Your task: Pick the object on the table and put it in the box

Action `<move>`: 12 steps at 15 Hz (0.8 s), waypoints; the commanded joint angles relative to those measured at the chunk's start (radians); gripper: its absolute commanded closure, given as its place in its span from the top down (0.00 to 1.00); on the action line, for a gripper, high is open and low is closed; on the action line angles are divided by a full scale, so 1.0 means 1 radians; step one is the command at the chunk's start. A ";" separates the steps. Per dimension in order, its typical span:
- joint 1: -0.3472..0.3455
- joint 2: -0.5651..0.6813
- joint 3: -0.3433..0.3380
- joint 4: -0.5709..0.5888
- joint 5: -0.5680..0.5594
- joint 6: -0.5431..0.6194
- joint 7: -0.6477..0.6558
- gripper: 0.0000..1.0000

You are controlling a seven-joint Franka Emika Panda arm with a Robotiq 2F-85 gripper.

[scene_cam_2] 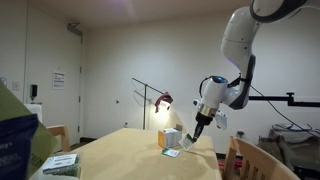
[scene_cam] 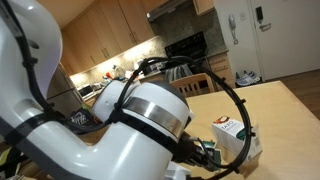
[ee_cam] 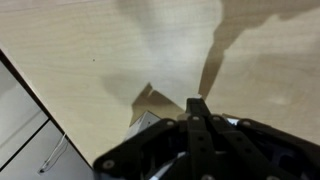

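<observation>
The box (scene_cam: 230, 133) is a white carton with green patches and a red mark, standing on the wooden table; it also shows in an exterior view (scene_cam_2: 172, 137). A small flat packet (scene_cam_2: 171, 153) lies on the table just in front of the box; it is dark green with a white label. My gripper (scene_cam_2: 192, 137) hangs low beside the box, just above the table. In the wrist view the fingers (ee_cam: 197, 106) are pressed together on a thin white packet, and a brown shadow and a white corner of that packet (ee_cam: 146, 112) lie to their left.
The wooden table (scene_cam: 270, 105) stretches toward a kitchen behind. A blue bag (scene_cam_2: 18, 140) and another flat packet (scene_cam_2: 62, 163) sit at the table's near corner. A chair back (scene_cam_2: 250, 160) stands beside the table. The table's edge (ee_cam: 30, 100) runs along the wrist view's left.
</observation>
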 commanded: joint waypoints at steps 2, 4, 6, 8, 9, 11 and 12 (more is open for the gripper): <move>-0.005 0.008 0.006 -0.003 -0.023 0.000 0.016 0.01; -0.004 0.010 0.006 -0.003 -0.022 0.000 0.016 0.01; -0.002 -0.013 0.007 -0.012 -0.013 -0.021 0.010 0.00; 0.002 -0.051 -0.002 -0.041 -0.034 -0.002 -0.004 0.00; 0.003 -0.081 -0.003 -0.059 -0.036 -0.008 -0.015 0.00; -0.005 -0.132 -0.001 -0.082 -0.041 -0.001 -0.034 0.00; -0.011 -0.158 0.002 -0.093 -0.041 0.002 -0.048 0.00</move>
